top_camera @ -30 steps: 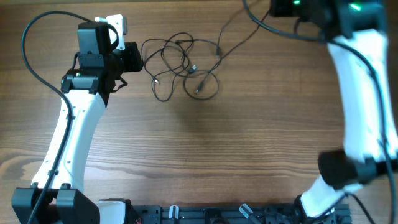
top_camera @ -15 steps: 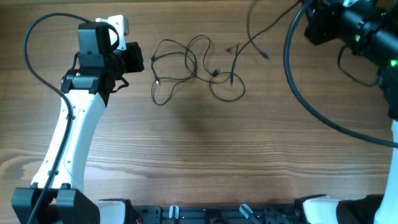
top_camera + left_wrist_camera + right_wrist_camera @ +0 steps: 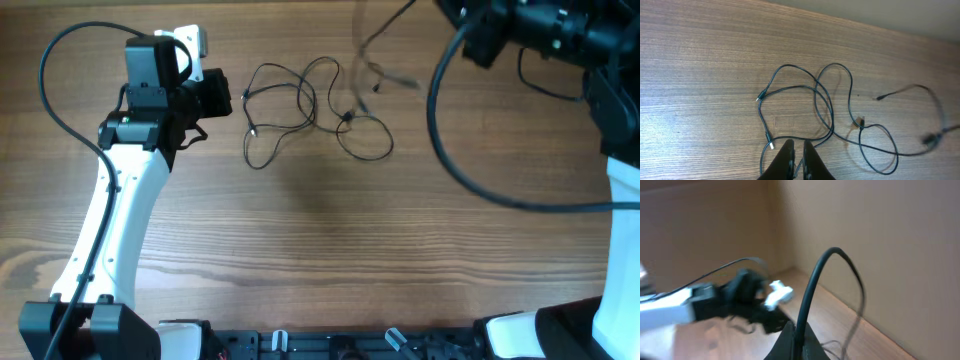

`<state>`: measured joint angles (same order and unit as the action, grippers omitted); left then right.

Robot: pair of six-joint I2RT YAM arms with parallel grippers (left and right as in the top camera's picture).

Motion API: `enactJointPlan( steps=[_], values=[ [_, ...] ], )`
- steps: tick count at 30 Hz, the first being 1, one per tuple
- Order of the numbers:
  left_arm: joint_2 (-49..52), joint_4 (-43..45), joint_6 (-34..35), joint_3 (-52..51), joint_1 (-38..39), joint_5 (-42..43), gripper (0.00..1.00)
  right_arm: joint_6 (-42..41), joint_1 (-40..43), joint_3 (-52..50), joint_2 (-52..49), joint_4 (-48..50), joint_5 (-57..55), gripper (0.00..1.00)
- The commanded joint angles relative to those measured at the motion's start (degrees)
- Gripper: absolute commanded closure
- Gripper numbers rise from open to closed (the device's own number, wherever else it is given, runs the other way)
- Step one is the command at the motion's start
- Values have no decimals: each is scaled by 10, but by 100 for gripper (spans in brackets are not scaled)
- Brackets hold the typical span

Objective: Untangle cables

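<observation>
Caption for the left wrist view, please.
Left gripper, shut, above the looped black cables lying on the wooden table.

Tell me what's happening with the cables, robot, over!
Left end effector shut, hovering at tangle's edge. Right end effector shut on one strand, raised off table. Loops crossed, not untangled yet. Nothing blocking.
</observation>
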<state>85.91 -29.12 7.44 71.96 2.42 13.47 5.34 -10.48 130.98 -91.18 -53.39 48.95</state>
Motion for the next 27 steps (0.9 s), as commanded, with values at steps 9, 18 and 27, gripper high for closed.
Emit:
enactJointPlan(
  steps=[9,18,27],
  values=[
    [-7,-3,5,3,1,9,92,101,-2,6,-55,-79,-57,96],
    [-7,-3,2,3,1,9,92,141,-2,6,-73,-16,46,96],
    [-7,-3,-10,3,1,9,92,231,2,6,-72,-3,33,96]
  ],
)
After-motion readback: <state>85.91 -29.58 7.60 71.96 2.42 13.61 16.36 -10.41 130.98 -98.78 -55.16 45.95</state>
